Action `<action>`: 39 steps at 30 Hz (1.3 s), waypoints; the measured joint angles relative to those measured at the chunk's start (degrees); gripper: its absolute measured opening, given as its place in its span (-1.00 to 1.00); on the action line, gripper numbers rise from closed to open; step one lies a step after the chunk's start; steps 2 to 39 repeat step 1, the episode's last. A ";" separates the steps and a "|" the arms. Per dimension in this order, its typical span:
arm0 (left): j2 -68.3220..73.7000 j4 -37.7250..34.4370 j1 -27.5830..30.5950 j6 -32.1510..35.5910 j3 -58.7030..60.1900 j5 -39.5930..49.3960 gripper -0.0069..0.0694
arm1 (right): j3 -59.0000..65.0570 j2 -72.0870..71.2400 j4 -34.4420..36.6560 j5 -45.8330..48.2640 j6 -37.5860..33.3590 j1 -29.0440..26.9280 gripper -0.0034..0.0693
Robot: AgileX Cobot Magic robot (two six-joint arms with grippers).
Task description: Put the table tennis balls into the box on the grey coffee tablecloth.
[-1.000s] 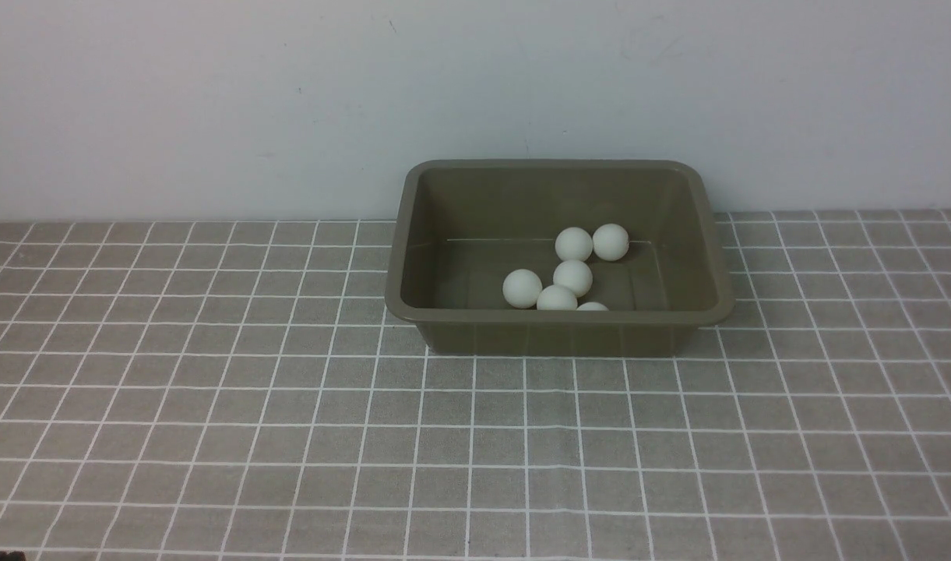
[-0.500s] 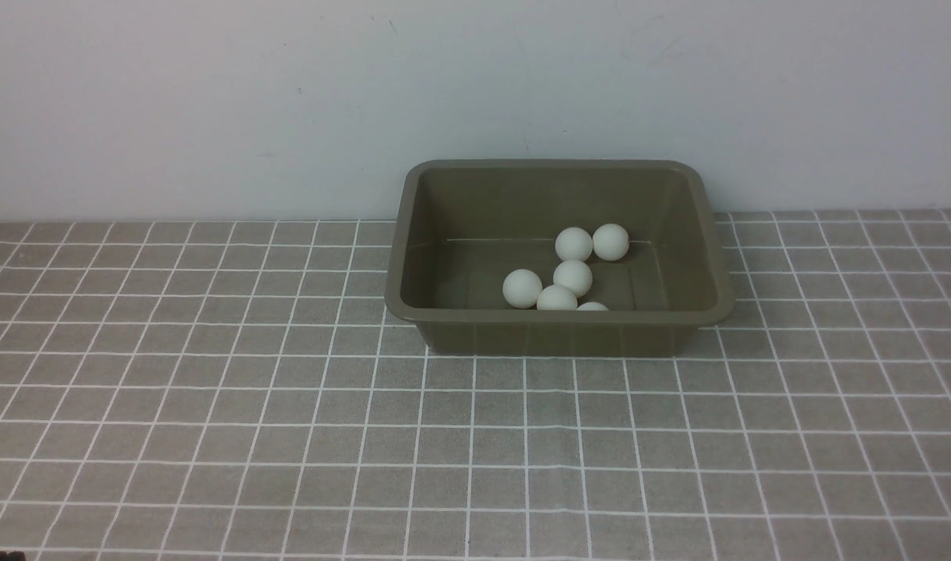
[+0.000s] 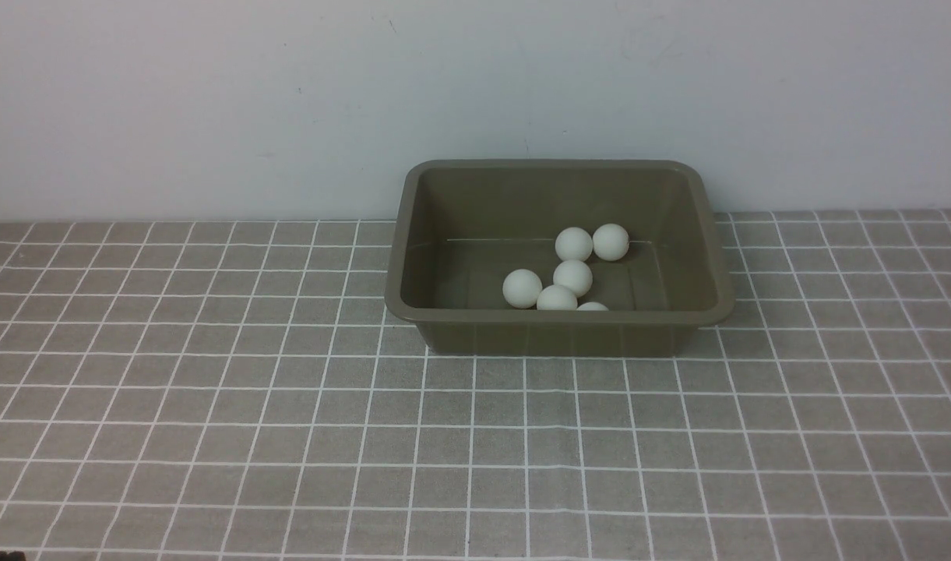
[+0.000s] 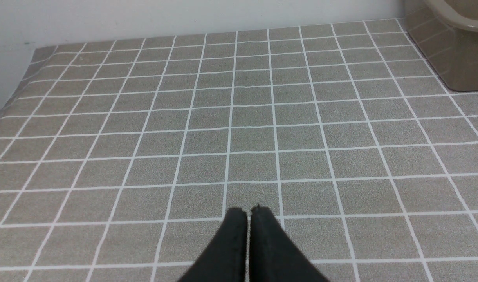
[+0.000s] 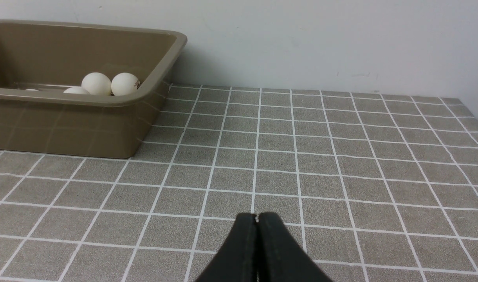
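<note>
The olive-brown box (image 3: 557, 326) stands on the grey coffee tablecloth (image 3: 210, 405) near the back wall, right of centre. Several white table tennis balls (image 3: 573, 277) lie in a cluster on its floor. The right wrist view shows the box (image 5: 86, 125) with some balls (image 5: 96, 83) over its rim. In the left wrist view only a corner of the box (image 4: 454, 58) shows. My left gripper (image 4: 248, 209) is shut and empty above bare cloth. My right gripper (image 5: 257, 216) is also shut with nothing in it, well short of the box. Only the tip of my left gripper appears in the front view, at the bottom left corner.
A plain white wall (image 3: 210, 101) rises directly behind the box. The cloth's left edge (image 4: 11, 102) meets the wall in the left wrist view. Its right edge (image 5: 473, 113) shows in the right wrist view.
</note>
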 joint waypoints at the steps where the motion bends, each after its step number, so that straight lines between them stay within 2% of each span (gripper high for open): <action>1: 0.00 0.00 0.00 0.00 0.00 0.00 -0.83 | 0.00 0.00 0.00 0.00 0.00 0.00 -0.93; 39: 0.00 0.00 0.00 0.00 0.00 0.00 -0.83 | 0.00 0.00 0.00 0.00 0.00 0.00 -0.93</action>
